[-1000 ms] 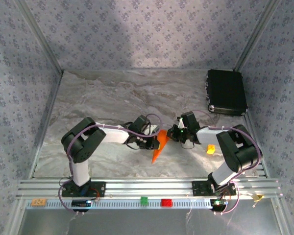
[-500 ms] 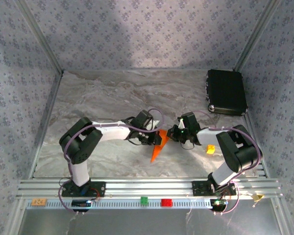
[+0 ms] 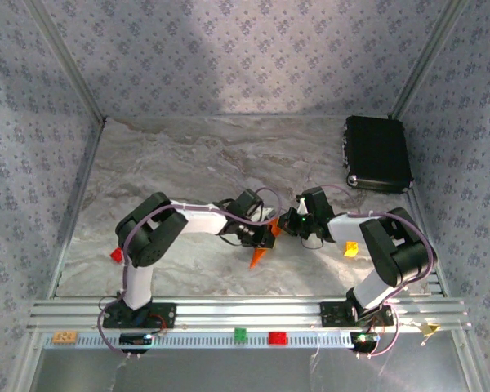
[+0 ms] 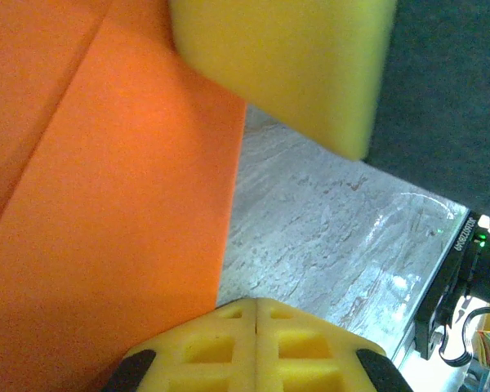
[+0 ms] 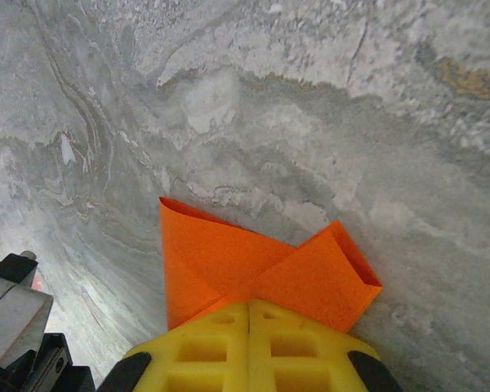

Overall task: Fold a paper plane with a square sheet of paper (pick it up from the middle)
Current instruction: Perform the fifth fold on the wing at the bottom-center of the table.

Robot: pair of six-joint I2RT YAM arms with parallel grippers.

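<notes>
holding: the right jaws are pressed together on the orange paper (image 5: 229, 261), and two folded flaps fan out from between their yellow pads (image 5: 249, 347).
left jaws: pressed together too, with the yellow pads (image 4: 257, 343) side by side and no gap. the orange paper runs right down to them on one side. i cannot tell if any of it is caught between them.
where the paper is: in the middle of the table (image 3: 188, 163), between the two arms. it is folded into a slim shape, and its pointed tip (image 3: 257, 260) sticks out toward the near edge.
left arm: (image 3: 204, 219) it reaches in from the left, with its end right over the paper.
right arm: (image 3: 343, 224) it reaches in from the right, with its end at the far end of the paper.
how close: the two arm ends are just beside each other.
black box: (image 3: 378, 153) it lies at the far right of the table, well apart from the paper.
yellow block: (image 3: 352, 249) it sits on the table beside the right arm.
red block: (image 3: 117, 255) it sits on the table beside the left arm.
</notes>
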